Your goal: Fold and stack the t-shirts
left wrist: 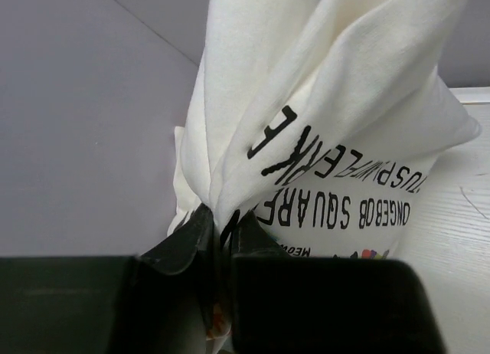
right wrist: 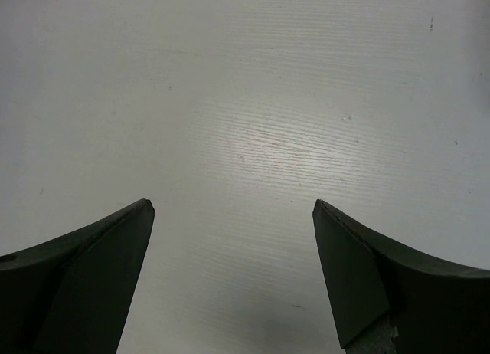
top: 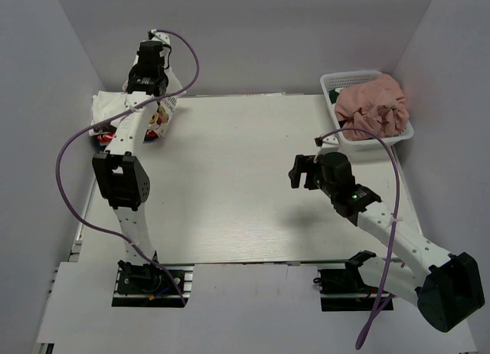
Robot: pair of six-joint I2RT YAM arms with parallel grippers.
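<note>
There are two arms and two grippers, one white mesh basket (top: 348, 76) and one table (top: 245, 193). Four colours of cloth show: white, red, pink and dark green.

The basket stands at the far right corner of the table. It holds one crumpled pink t-shirt (top: 373, 106), heaped above the rim and filling most of it. A sliver of dark green cloth (top: 334, 96) shows in the basket's far left corner, beside the pink one.

At the far left corner lies a heap with the white t-shirt (top: 115, 110), which carries black lettering and small coloured print. A patch of red cloth (top: 102, 136) shows at the heap's near edge, under the white. How many separate shirts make up this heap cannot be told.

The left gripper (left wrist: 220, 233) is over that heap, its fingers pressed together on a bunched fold of the white t-shirt (left wrist: 329, 116), which rises from the pinch in two gathered folds.

The right gripper (top: 302, 171) hangs over bare table right of centre, near the basket but apart from it. Its fingers (right wrist: 92, 270) stand wide apart with nothing between them.
</note>
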